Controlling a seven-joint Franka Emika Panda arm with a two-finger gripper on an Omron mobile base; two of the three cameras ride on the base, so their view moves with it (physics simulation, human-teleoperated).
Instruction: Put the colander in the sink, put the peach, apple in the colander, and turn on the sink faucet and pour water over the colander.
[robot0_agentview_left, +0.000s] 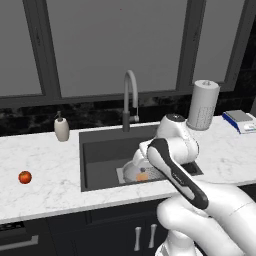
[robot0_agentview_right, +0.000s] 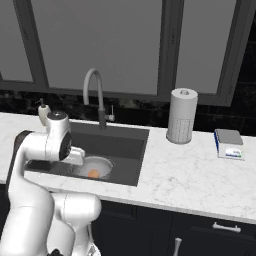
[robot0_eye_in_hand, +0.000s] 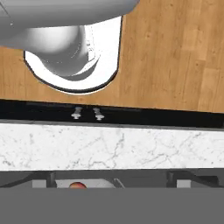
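**Over sink: peach in colander, apple out on bench**

Down in the sink (robot0_agentview_left: 100, 165) sits the colander (robot0_agentview_left: 131, 172) w/ the peach (robot0_agentview_left: 142, 176) inside. Apple (robot0_agentview_left: 25, 177) lies on the marble bench (robot0_agentview_left: 40, 195), well left of basin. Sink faucet (robot0_agentview_left: 130, 97) stands behind. Arm hides the tool; can't tell if fingers are apart or together.

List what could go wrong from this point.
The apple lies far left on the counter, so the arm may need a long reach and could nudge it rolling. The colander holds only the peach; turning on the sink faucet now would rinse it without the apple.
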